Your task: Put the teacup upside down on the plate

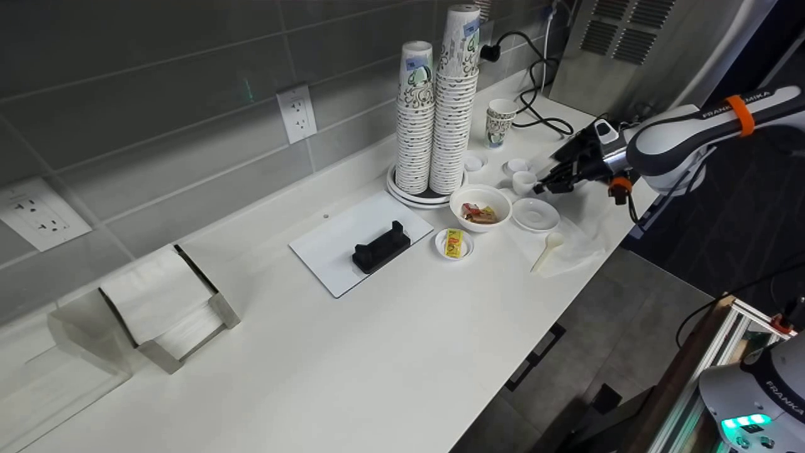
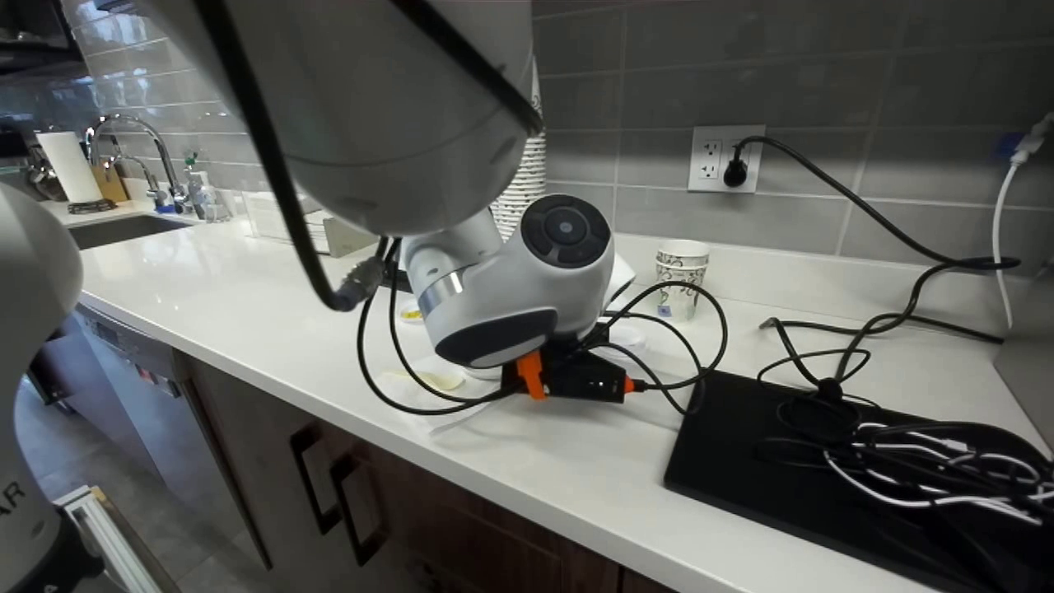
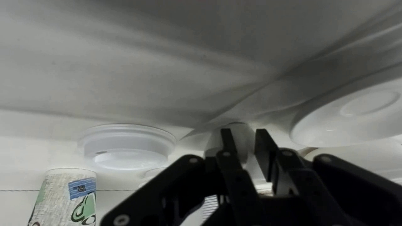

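Observation:
The teacup (image 1: 524, 183) is small and white. It stands on the counter behind the plate in an exterior view. The plate (image 1: 536, 215) is flat and white, lying on a thin white sheet. My gripper (image 1: 546, 185) is low beside the teacup, its fingertips close to the cup's side. In the wrist view, my gripper (image 3: 244, 131) has its fingers partly apart, with the teacup (image 3: 243, 134) behind them. The left finger overlaps the cup and a gap shows by the right finger. Contact is unclear. The plate (image 3: 348, 121) is at the right there. My arm hides the cup elsewhere.
A white bowl with food (image 1: 482, 204) and a spoon (image 1: 547, 250) are near the plate. A white lid (image 1: 517, 165) lies behind the cup, also in the wrist view (image 3: 127, 147). Tall paper cup stacks (image 1: 455, 119) stand by the wall. A black mat with cables (image 2: 766, 461) lies nearby.

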You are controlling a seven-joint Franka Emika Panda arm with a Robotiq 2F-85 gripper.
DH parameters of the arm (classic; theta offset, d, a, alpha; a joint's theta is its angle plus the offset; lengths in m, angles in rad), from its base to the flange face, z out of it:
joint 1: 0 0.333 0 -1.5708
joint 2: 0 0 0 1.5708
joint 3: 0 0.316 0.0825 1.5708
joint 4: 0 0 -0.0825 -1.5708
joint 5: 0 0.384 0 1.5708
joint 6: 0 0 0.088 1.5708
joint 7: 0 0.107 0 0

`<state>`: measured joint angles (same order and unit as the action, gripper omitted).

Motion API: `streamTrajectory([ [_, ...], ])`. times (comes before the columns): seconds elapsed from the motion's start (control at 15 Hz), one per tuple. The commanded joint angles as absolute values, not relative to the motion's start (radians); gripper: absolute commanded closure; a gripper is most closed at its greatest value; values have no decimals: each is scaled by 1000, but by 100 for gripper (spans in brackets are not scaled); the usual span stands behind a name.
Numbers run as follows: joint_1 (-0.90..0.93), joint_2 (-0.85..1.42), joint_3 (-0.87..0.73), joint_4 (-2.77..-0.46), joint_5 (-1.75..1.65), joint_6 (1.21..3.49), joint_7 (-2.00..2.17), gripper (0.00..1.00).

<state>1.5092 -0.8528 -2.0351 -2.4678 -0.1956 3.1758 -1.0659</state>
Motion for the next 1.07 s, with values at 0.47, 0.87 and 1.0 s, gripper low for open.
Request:
streamTrajectory([
  [0.47,1469,-803,-1989,-2476,-236,3148,-1019,97],
  [0.87,1280,-853,-1780,-2483,-206,2939,-965,97],
  [1.0,1207,-886,-1706,-2467,-174,2761,-930,97],
])
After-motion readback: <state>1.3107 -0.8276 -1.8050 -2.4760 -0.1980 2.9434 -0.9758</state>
